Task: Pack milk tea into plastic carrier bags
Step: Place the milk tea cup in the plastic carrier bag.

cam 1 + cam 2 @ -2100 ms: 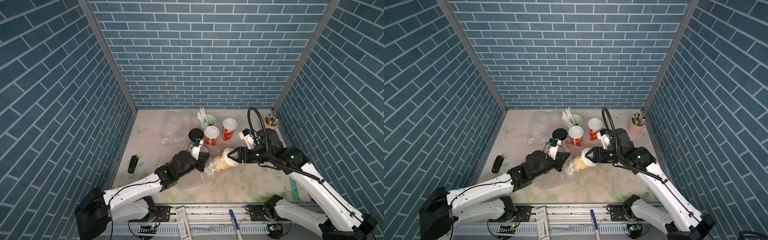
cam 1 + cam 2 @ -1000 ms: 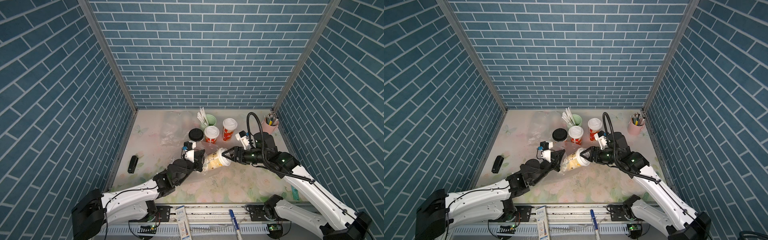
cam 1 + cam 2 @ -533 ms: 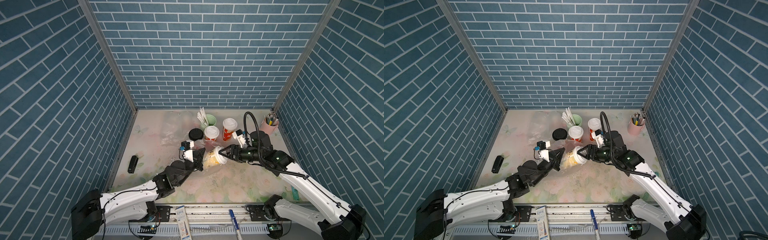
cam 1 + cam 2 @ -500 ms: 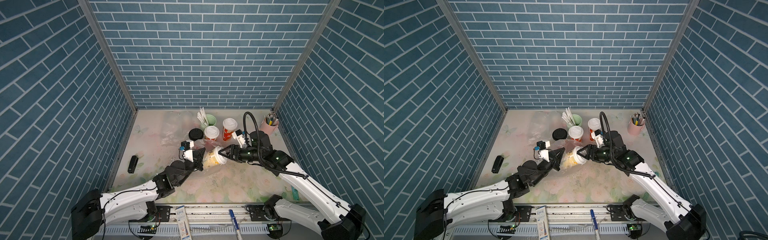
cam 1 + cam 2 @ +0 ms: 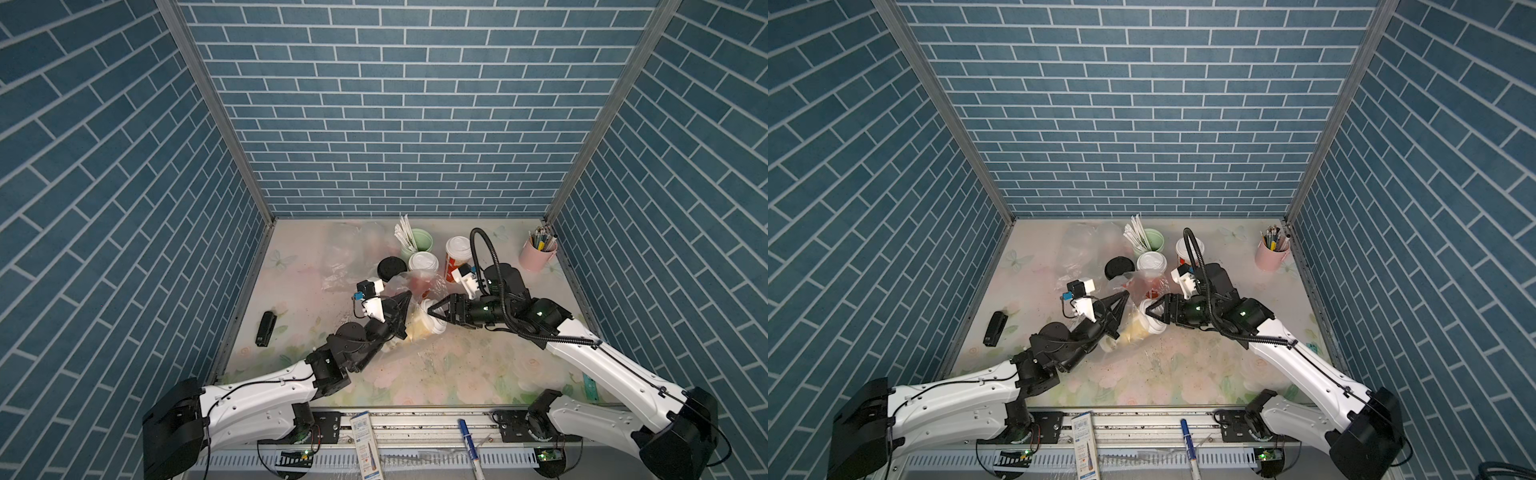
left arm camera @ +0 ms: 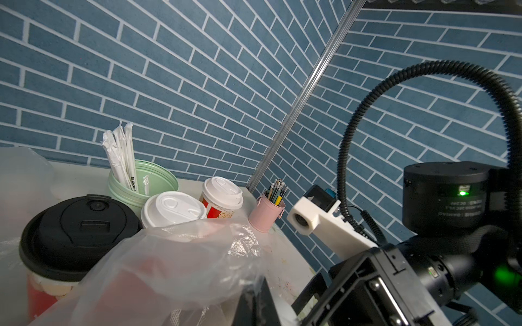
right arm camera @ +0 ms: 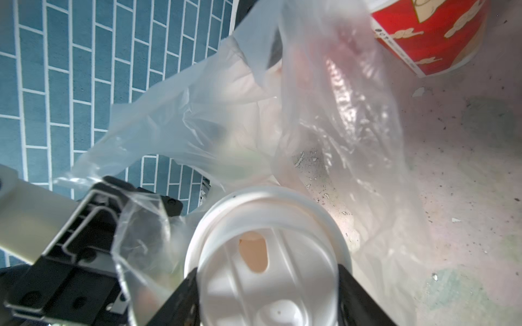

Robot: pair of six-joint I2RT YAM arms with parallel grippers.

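Note:
A cream-yellow milk tea cup (image 5: 417, 329) (image 5: 1133, 331) lies tilted above the table centre. My right gripper (image 5: 434, 319) (image 5: 1153, 316) (image 7: 268, 293) is shut on its white lid (image 7: 265, 254). The cup's body sits inside the mouth of a clear plastic carrier bag (image 5: 409, 282) (image 5: 1139, 283) (image 6: 175, 262) (image 7: 226, 113). My left gripper (image 5: 404, 297) (image 5: 1122, 296) (image 6: 255, 306) is shut on that bag's edge and holds it up. Behind stand a black-lidded red cup (image 5: 390, 268) (image 6: 79, 231), a white-lidded cup (image 5: 423, 262) (image 6: 172, 207) and a white-lidded red cup (image 5: 457, 255) (image 6: 223, 197).
A second clear bag (image 5: 349, 253) lies crumpled at the back left. A mint-green cup of straws (image 5: 417, 246) stands behind the cups, and a pink cup of pens (image 5: 538, 255) is in the back right corner. A small black object (image 5: 264, 328) lies near the left wall.
My right gripper has carried the cup leftward, deeper into the bag's mouth. The left gripper has kept its hold and shifted slightly towards the back.

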